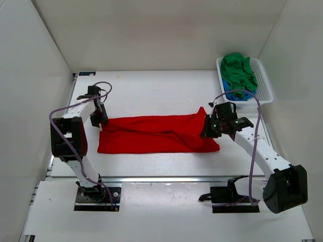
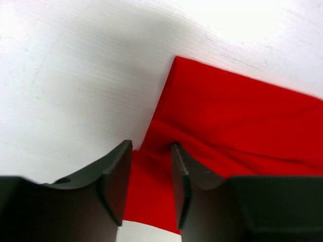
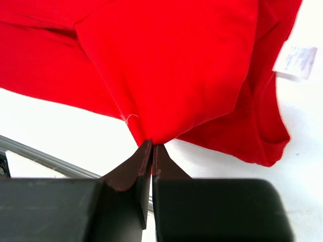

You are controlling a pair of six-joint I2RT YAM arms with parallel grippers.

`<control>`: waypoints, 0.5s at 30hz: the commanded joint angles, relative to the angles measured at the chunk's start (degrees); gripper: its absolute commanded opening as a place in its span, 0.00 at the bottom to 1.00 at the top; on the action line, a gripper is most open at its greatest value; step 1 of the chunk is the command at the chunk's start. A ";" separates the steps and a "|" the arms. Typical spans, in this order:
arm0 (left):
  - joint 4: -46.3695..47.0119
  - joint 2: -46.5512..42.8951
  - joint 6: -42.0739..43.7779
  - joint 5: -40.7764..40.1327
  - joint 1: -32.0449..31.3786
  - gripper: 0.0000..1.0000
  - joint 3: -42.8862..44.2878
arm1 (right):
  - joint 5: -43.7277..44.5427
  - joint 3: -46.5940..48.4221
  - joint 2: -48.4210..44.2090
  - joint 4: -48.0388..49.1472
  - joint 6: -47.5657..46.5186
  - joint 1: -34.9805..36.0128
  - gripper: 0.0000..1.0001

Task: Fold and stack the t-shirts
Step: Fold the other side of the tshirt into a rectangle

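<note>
The red t-shirt (image 1: 151, 133) lies stretched out. The right gripper (image 3: 152, 144) pinches its right corner tight. The left gripper (image 2: 150, 151) has its jaws apart around its left edge. Farther back, past its right end, the green t-shirt (image 1: 238, 70) and the blue t-shirt (image 1: 235, 95) sit in a white basket (image 1: 265, 84).

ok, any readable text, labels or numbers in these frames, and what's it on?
White tag at the edge of the red t-shirt, right wrist view: carries print, too blurred to read.
No other text, brand, number or sign shows in any view.
</note>
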 commanded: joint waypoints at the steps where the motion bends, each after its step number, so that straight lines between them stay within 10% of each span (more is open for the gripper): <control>1: -0.67 -3.01 -0.78 -1.00 0.94 0.49 3.23 | -0.26 -2.17 -1.91 -0.93 1.36 1.35 0.00; 15: -2.88 -7.23 -1.66 1.99 -5.29 0.49 6.67 | -2.10 -4.74 -0.52 1.97 0.23 -1.37 0.00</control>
